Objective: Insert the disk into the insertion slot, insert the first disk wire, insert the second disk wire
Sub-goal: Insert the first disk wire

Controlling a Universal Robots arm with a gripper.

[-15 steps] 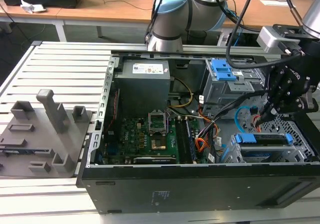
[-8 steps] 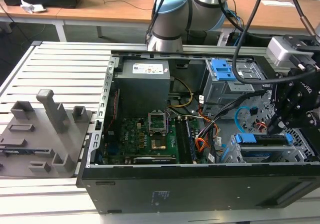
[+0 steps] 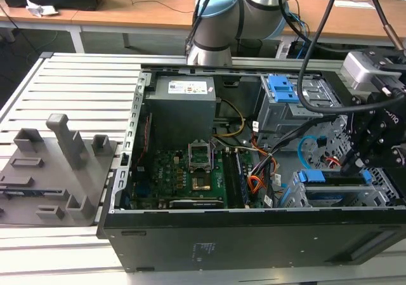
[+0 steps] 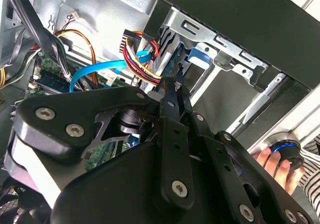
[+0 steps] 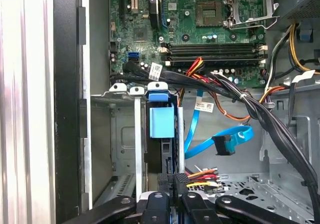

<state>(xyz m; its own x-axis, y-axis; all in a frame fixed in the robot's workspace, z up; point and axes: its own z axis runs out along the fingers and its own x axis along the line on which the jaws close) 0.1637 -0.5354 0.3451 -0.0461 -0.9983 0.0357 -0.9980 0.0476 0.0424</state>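
Sitting edge-on inside the insertion slot [image 5: 122, 139], the disk [image 5: 161, 124] shows its bright blue carrier end at the cage mouth, with the dark slim body behind it. In the exterior view the disk [image 3: 312, 176] lies between three and four o'clock, its blue frame ends poking up from the low perforated insertion slot [image 3: 386, 188].

The first disk wire [image 5: 202, 174] is a short fan of red, yellow, orange and black strands running into a small black plug. In the second wrist view the same bundle [image 4: 142, 64] ends right at the fingertips. The second disk wire [image 5: 220, 139] is a glossy light blue ribbon that loops loose beside the disk, its dark plug end hanging free; in the exterior view it [image 3: 303, 146] curls at about three o'clock.

The arm rises from twelve o'clock in the exterior view and bends over the open computer case [image 3: 254, 234], bringing the gripper [image 3: 349, 167] down at three o'clock, just above the disk. In the wrist views the gripper [image 4: 172, 87] [image 5: 174, 189] has its fingers drawn together, pinching the black plug of the first disk wire close to the disk's rear edge.

A person's hand [image 4: 272, 164] rests on a round blue-ringed knob [image 4: 284, 148] outside the case.
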